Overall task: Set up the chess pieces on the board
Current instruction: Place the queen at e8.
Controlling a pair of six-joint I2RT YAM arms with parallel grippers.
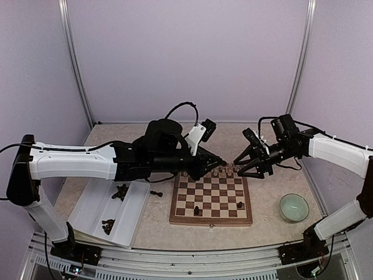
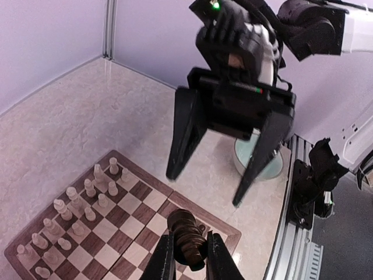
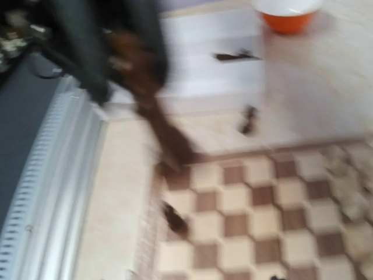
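The wooden chessboard (image 1: 211, 201) lies in the middle of the table. Cream figures (image 1: 224, 172) stand along its far edge, and two dark pieces (image 1: 197, 210) stand near its front. My left gripper (image 1: 220, 164) hangs over the board's far edge. In the left wrist view it (image 2: 189, 240) is shut on a dark ridged chess piece (image 2: 187, 233) above the board's corner (image 2: 230, 233). My right gripper (image 1: 239, 168) faces it, open and empty, fingers spread (image 2: 206, 188). The right wrist view is blurred and shows the board (image 3: 262, 221) and a dark piece (image 3: 173, 217).
A white divided tray (image 1: 96, 201) at the left holds several dark pieces (image 1: 120, 191). One dark piece (image 1: 156, 193) lies on the table between tray and board. A pale green bowl (image 1: 294, 207) stands right of the board. An orange bowl (image 3: 288, 14) shows in the right wrist view.
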